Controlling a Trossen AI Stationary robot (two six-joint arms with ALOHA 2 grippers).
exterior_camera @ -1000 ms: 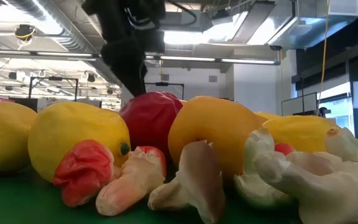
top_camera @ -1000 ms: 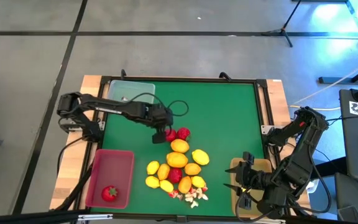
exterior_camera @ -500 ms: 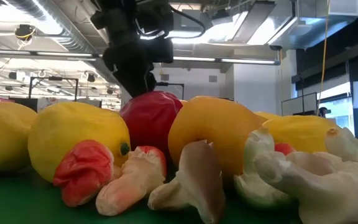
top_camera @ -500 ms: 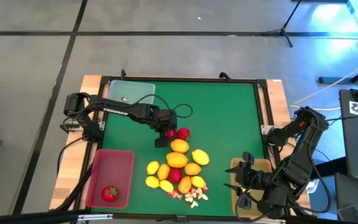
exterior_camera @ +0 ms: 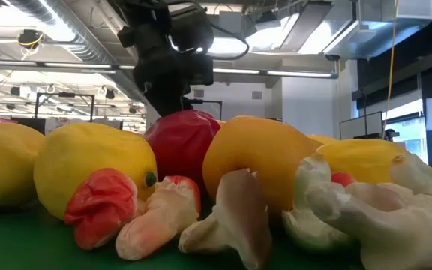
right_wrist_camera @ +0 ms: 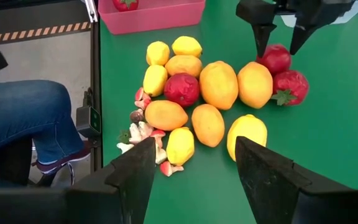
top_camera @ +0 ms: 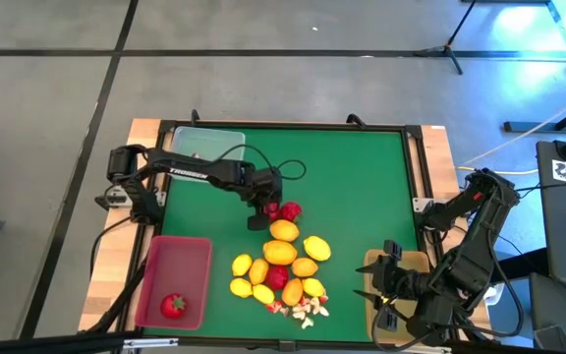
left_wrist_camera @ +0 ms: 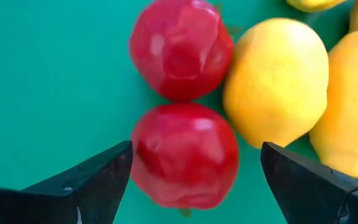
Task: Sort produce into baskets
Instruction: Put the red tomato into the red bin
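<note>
Beside the orange lemon [left_wrist_camera: 275, 90]: red strawberry [left_wrist_camera: 184, 155], light, smooth, rounded (may slip).
My left claw [left_wrist_camera: 191, 171] gapes wide astride it, holding nothing; pinch across its broad middle.

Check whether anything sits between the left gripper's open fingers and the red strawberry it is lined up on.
Nothing visible does. The left gripper is open, its fingers either side of the nearer red strawberry with only bare green mat between. A second strawberry and a yellow lemon crowd its far side.
</note>
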